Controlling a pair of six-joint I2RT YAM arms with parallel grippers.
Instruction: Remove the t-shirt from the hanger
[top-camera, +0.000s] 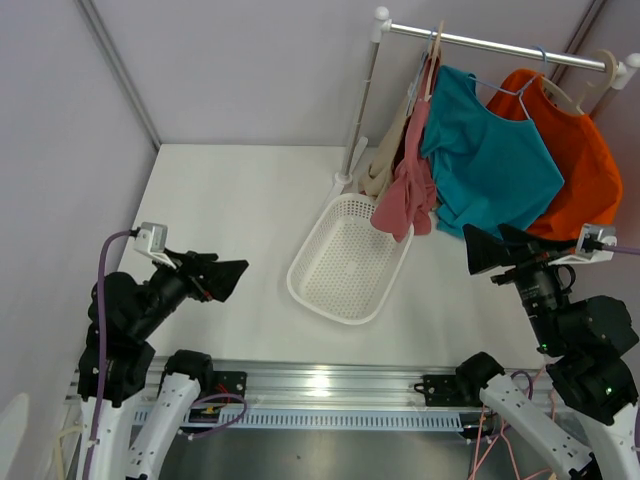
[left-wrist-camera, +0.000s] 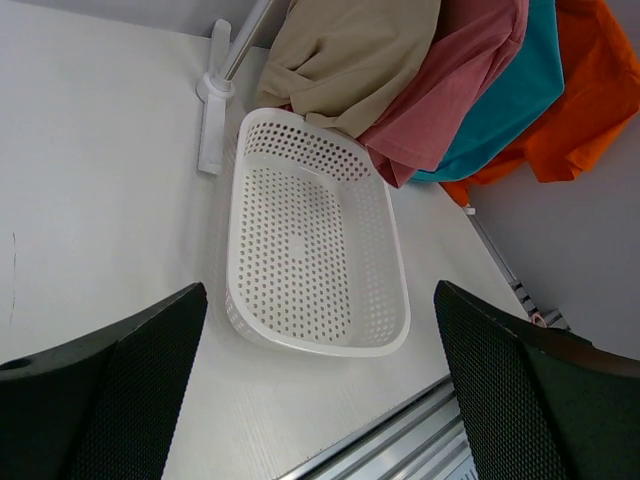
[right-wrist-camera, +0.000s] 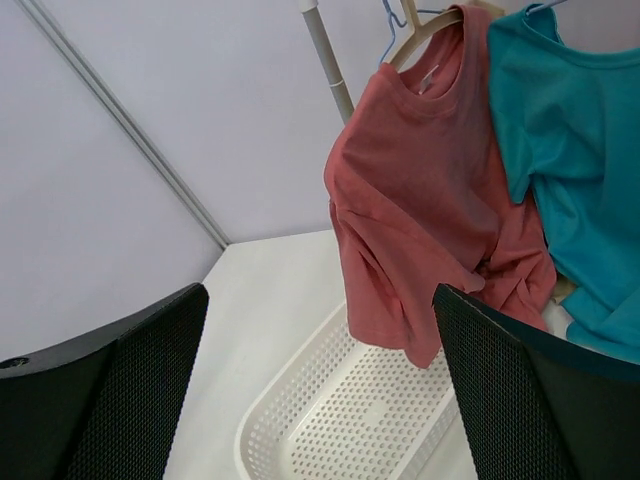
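Pale lilac walls meet at a corner behind the white table, under soft, even light.

I work in a robotics lab booth: plain pale partition walls fill the top of the frame, a white laminate desk sits mid-frame, and a ribbed aluminium mounting rail runs along the bottom edge.

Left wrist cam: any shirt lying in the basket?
No, the white basket shows a bare perforated floor; the shirts hang above its far end.
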